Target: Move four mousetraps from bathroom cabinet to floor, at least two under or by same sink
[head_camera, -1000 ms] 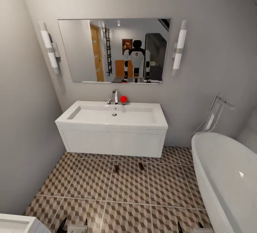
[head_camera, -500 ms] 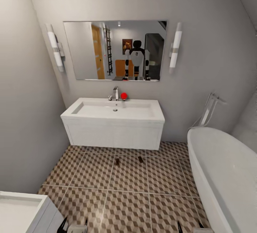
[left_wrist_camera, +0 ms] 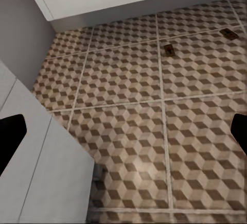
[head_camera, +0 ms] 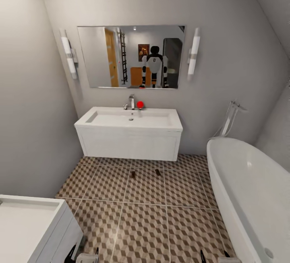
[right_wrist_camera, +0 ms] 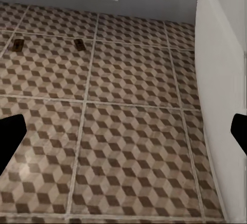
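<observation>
Two mousetraps [head_camera: 133, 174] [head_camera: 158, 172] lie flat on the cube-patterned bathroom floor [head_camera: 145, 222], just in front of the white vanity that carries the bathroom sink [head_camera: 131, 120]. The same pair of mousetraps [left_wrist_camera: 168, 49] [left_wrist_camera: 225, 33] lies far ahead of the fingers in the left wrist view, and again as mousetraps [right_wrist_camera: 18, 45] [right_wrist_camera: 79, 44] in the right wrist view. At the head view's lower edge my left gripper [head_camera: 84, 254] and right gripper [head_camera: 214, 256] hover low over the tiles. Both the left gripper [left_wrist_camera: 123, 131] and the right gripper [right_wrist_camera: 123, 131] are open and hold nothing. The cabinet is in view.
A white bathtub [head_camera: 249, 190] runs along the right side, close to my right arm. A white boxy unit [head_camera: 28, 226] stands at the lower left, beside my left gripper. A mirror [head_camera: 131, 56] above the sink reflects the robot. Grey walls close in on the left and behind.
The whole view has pulled back: the sink and the two mousetraps look smaller and farther, and the white boxy unit has come further into view at lower left. The grippers stay open.
</observation>
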Controlling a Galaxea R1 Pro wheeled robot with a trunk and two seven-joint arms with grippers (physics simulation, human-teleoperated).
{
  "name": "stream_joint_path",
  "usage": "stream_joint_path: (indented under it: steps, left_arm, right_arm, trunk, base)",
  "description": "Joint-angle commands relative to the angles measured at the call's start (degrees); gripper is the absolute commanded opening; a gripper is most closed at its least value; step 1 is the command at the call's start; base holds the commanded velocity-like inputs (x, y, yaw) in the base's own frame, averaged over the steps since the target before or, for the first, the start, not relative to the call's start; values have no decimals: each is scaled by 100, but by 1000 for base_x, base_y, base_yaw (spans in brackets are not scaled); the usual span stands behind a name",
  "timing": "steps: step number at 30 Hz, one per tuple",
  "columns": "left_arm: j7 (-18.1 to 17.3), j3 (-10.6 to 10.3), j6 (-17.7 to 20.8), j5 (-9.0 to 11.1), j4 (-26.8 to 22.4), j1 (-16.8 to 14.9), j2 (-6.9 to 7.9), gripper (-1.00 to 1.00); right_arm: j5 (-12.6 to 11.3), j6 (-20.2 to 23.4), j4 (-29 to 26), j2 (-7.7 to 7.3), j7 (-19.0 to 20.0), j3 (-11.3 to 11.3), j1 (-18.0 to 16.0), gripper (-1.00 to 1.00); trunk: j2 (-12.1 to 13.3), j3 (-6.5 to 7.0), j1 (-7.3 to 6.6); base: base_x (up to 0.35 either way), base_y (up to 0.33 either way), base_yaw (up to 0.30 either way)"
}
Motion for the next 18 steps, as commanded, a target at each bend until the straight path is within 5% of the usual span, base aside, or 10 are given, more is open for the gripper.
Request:
stream_joint_path:
  steps: [1,18]
  left_arm:
    - [46,-47,-23,-3,23,-10,-5,100]
    - [46,-47,-23,-3,23,-10,-5,100]
  right_arm:
    - [-23,-11,2,-1,-35,52,-4,100]
    - [-24,-11,2,-1,-33,53,-4,100]
  trunk:
    - [-13,-12,0]
    - [-13,-12,0]
  base:
    - [-335,0,0]
    - [-325,0,0]
